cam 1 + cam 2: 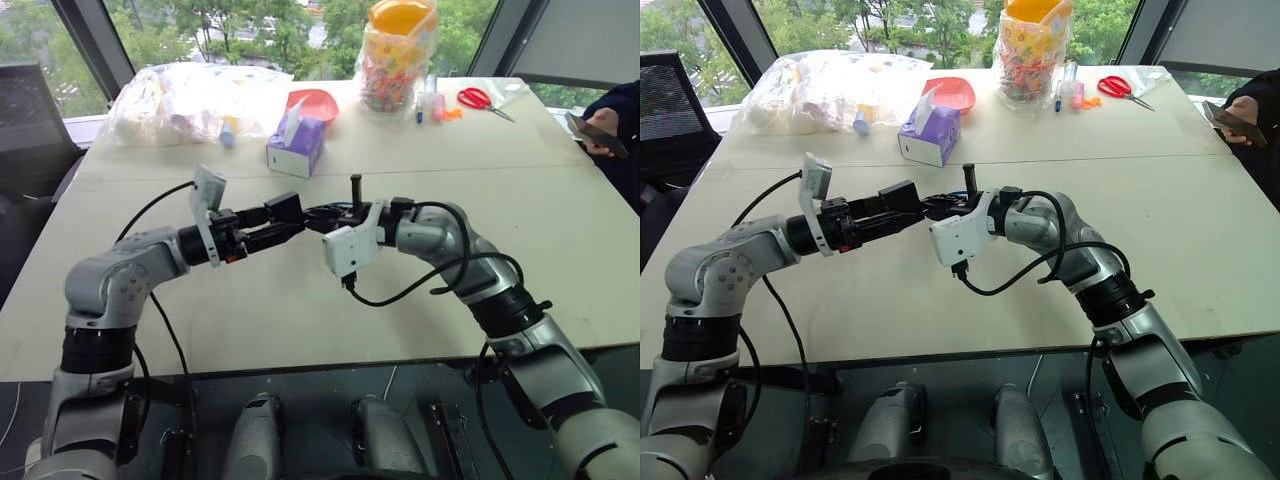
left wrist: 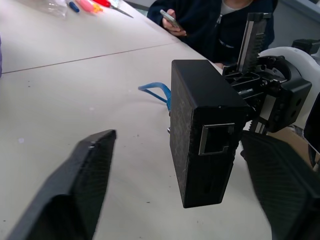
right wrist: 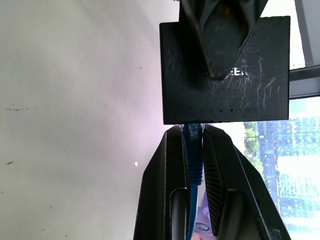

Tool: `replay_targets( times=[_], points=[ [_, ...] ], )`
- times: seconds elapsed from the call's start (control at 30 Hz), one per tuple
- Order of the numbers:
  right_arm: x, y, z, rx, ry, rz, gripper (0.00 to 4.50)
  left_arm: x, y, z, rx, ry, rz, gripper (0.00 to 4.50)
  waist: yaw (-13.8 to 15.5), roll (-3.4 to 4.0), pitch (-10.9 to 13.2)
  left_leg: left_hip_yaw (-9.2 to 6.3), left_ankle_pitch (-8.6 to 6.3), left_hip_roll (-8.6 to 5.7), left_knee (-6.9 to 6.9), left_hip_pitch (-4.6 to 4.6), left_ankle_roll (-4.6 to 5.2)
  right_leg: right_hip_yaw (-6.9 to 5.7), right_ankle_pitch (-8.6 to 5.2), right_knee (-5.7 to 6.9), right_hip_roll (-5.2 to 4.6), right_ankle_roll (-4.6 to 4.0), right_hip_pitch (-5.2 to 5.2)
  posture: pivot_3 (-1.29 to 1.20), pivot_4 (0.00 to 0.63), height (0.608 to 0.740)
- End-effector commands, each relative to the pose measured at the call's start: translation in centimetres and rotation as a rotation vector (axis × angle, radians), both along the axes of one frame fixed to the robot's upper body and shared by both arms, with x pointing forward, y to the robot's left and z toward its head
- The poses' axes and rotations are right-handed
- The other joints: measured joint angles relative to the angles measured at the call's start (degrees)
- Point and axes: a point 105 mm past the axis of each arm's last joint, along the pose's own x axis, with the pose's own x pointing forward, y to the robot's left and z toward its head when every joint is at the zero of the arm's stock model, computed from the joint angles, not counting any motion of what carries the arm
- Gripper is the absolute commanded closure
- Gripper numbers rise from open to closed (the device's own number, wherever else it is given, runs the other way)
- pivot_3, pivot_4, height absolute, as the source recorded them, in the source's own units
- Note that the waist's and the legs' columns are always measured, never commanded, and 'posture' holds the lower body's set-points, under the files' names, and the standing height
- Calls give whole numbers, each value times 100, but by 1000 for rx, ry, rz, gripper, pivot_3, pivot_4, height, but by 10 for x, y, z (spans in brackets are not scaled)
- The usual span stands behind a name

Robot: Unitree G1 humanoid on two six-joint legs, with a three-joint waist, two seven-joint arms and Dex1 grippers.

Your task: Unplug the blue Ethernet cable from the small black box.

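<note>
Nearest us, our right gripper point(image 3: 192, 150) pinches the thin bright-blue Ethernet cable point(image 3: 193, 165) just behind its plug. The small matte-black flat plastic box point(image 2: 202, 125) sits between our left gripper's point(image 2: 175, 190) open fingers, cable axis running straight out toward the right arm.

Beige table point(image 1: 560, 220) by windows. At far side: purple tissue box point(image 1: 296, 143), red bowl point(image 1: 313, 103), clear plastic bags point(image 1: 190, 98), candy jar point(image 1: 398, 55), red scissors point(image 1: 480, 99). Person w/ phone point(image 1: 596, 135) at table's right edge.
</note>
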Motion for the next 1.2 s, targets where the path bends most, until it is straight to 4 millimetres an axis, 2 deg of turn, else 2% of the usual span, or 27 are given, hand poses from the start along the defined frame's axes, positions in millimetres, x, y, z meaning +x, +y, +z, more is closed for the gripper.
replay_targets(
  times=[0.03, 0.17, 0.2, 0.3, 0.43, 0.47, 0.5, 0.53, 0.6, 0.73, 0.87, 1.2],
  points=[
    [-7, 4, 12, 27, -32, 28, 4500, 1, 0, 12, -7, -52, 0, 2087, 0, 0, 0, 0, 0, 0, 0, 0, 0, 0, 0, 0, 0, 0, 0, 0, 150, 735],
    [-7, 3, 11, 21, -29, 29, 4500, 0, 2, 10, 0, -55, 2, 3731, 3, 0, 0, 0, 0, 0, 1, 0, 0, 0, 0, 0, 0, 0, 0, 0, 150, 735],
    [-7, 3, 12, 20, -27, 29, 4500, 0, 2, 10, 4, -56, 4, 3988, 3, 0, 0, 0, 0, 0, 1, 0, 0, 0, 0, 0, 0, 0, 0, 0, 150, 735],
    [-6, 2, 14, 47, 28, 25, 4500, 1, 5, 8, 22, -59, 10, 3979, 0, 0, 0, 0, 0, 0, 0, 0, 0, 0, 0, 0, 0, 0, 0, 0, 150, 735],
    [-7, -5, 16, 136, 330, 11, 4500, -2, 11, 9, 49, -76, -12, 3979, -1, 0, 0, -1, 0, 0, 0, 0, 0, 0, 0, 0, 0, 0, 0, 0, 150, 735],
    [-13, -10, 23, 180, 517, 34, 4500, -7, 15, 13, 59, -94, -48, 3979, 0, 0, 0, -1, 0, 0, -1, 0, 0, 0, 0, 0, 0, 0, 0, 0, 150, 735],
    [-20, -13, 29, 202, 665, 73, 3543, -12, 18, 17, 62, -118, -77, 3979, -1, -1, 2, -1, 0, 0, -1, 0, 0, 0, 0, 0, 0, 0, 0, 0, 150, 735],
    [-26, -15, 35, 219, 793, 107, 3219, -15, 20, 21, 63, -144, -101, 3979, 0, -2, 2, -1, 0, 2, -1, -2, 0, 0, 0, 0, 0, -1, -1, 0, 150, 735],
    [-32, -21, 46, 263, 1020, 145, 2198, -20, 23, 25, 71, -173, -143, 3979, 7, 0, 3, -2, 0, 3, -1, -1, 1, -1, 0, 1, -2, -2, -1, 0, 150, 735],
    [-29, -28, 65, 366, 1305, 178, 136, -23, 24, 33, 63, -205, -193, 3979, 4, -1, 2, -2, -1, 3, -3, 0, 0, -3, -1, -1, -6, -7, -2, 0, 150, 735],
    [-20, -25, 70, 445, 1466, 186, 54, -27, 23, 36, 58, -205, -232, 3979, -2, 0, 2, 0, -1, 3, -5, -4, 0, -2, -1, -3, -6, -7, -8, 0, 150, 735],
    [-21, -8, 49, 376, 1507, 140, 54, -27, 22, 43, 33, -204, -244, 3979, 7, 0, 3, 2, -2, 2, -9, -36, 3, -2, 2, -2, -1, 0, -39, 0, 150, 735]
  ],
)
